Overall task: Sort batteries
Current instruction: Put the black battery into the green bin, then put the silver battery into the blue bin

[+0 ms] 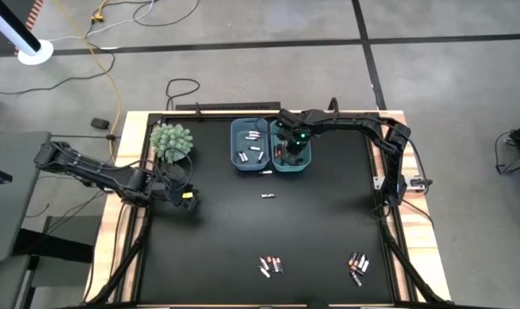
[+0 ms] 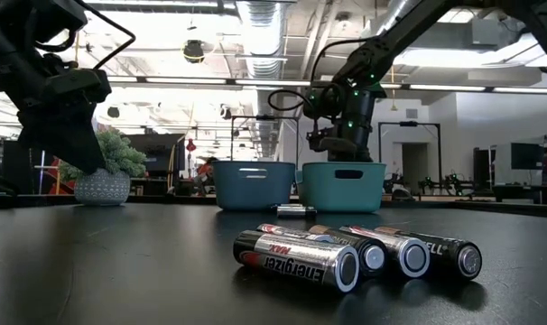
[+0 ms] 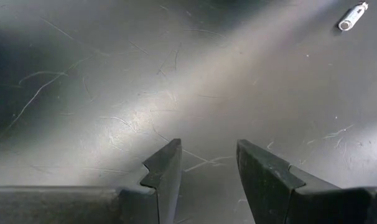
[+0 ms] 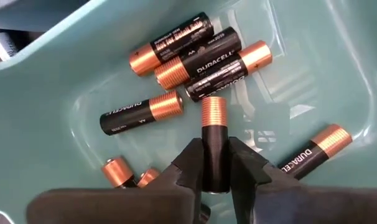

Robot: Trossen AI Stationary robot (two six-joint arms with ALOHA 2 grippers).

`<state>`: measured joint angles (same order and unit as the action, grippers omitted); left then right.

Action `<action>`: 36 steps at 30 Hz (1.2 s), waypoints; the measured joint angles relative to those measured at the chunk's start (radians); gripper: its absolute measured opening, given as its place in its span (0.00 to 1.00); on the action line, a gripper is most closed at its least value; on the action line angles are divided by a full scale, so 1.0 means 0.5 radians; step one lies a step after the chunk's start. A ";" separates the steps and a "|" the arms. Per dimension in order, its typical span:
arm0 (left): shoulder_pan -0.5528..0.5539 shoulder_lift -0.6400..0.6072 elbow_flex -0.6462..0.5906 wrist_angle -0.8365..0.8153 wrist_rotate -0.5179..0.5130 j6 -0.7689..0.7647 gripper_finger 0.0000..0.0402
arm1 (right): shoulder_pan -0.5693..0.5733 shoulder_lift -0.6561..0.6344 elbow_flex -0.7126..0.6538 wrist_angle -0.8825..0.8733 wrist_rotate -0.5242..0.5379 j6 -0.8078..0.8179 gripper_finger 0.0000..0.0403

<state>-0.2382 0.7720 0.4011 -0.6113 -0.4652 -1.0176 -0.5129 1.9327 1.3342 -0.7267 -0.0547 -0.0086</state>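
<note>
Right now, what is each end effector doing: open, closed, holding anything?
Left end effector: open, empty, above bare table.
Right end effector: shut on a copper-tipped Duracell battery over the teal bin.

The black table with its pale wooden rim stood on a grey concrete floor crossed by dark seams, a yellow cable trailing over it. Beyond lay an open workshop: exposed silver ducting overhead, bright ceiling lights, white walls, and a dark screen at the far side.
</note>
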 joint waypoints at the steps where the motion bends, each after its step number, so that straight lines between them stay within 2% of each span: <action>1: 0.000 0.000 0.000 0.000 0.000 -0.001 0.37 | 0.000 0.000 0.000 -0.006 0.000 0.000 0.19; 11: 0.000 0.000 0.000 0.000 0.001 0.058 0.37 | 0.000 -0.033 0.000 -0.105 0.002 0.016 0.44; 15: 0.000 0.000 0.000 0.000 0.001 0.115 0.37 | -0.001 -0.138 0.000 -0.165 0.002 0.017 0.50; 22: 0.000 0.000 0.000 0.003 -0.001 0.050 0.37 | -0.017 -0.539 -0.001 -0.164 0.005 0.208 0.49; 26: 0.000 0.000 0.000 0.003 -0.004 0.146 0.37 | 0.031 -0.810 -0.001 -0.163 0.006 0.335 0.48; 32: 0.000 0.001 0.000 0.003 -0.004 0.329 0.37 | 0.261 -1.099 -0.001 -0.162 0.005 0.437 0.47; 36: 0.000 0.000 0.000 0.002 -0.005 0.468 0.37 | 0.498 -1.152 0.000 -0.161 0.005 0.443 0.46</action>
<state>-0.2382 0.7719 0.4011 -0.6102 -0.4675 -0.7837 -0.2637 1.3567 1.3342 -0.8074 -0.0521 0.2127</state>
